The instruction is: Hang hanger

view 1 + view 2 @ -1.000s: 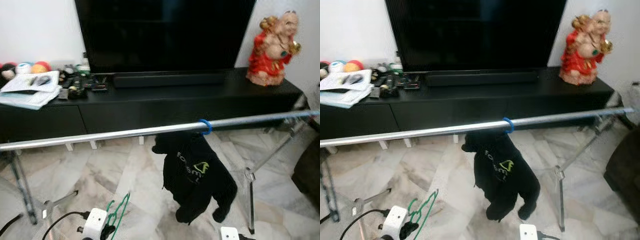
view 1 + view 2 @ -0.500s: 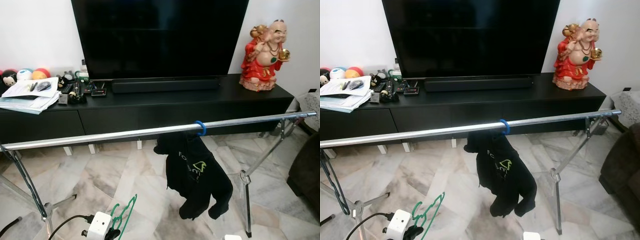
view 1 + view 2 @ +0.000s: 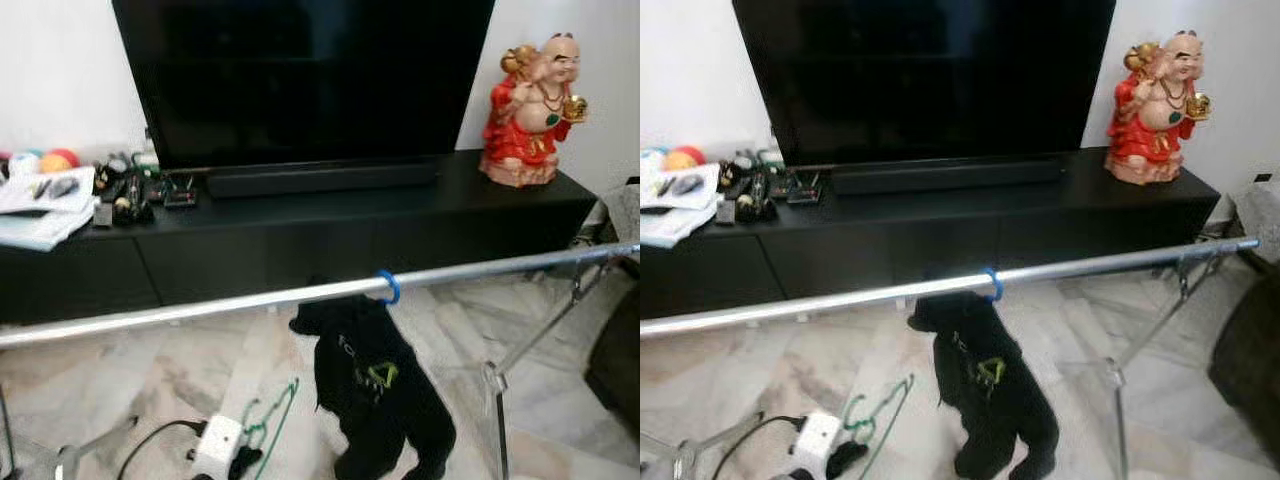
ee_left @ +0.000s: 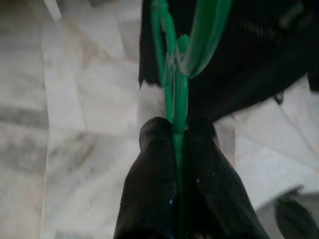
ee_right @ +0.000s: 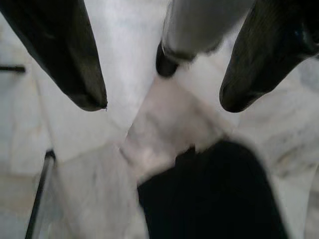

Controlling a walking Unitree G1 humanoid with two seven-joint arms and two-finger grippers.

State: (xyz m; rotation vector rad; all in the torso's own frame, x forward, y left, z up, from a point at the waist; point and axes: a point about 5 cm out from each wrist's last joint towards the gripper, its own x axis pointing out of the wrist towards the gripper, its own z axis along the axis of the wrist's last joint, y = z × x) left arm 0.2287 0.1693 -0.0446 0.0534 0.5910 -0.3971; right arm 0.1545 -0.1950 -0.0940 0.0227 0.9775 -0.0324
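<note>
- Gripping: left hand (image 4: 177, 144), fingers clamped on green hanger (image 4: 175, 94).
- Right hand (image 5: 162, 102), fingers apart.
- Rail (image 3: 200, 308): blue hanger (image 3: 388, 287) carrying black hoodie (image 3: 375, 395), 6 o'clock of TV (image 3: 300, 80).

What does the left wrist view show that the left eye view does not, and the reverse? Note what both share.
Left wrist view: the left gripper shut on the green hanger.
Left eye view: the rail, a blue hook on it, the TV, the red figurine and the left gripper's white housing.
Both: the green hanger, the black hoodie and the marble floor.
</note>
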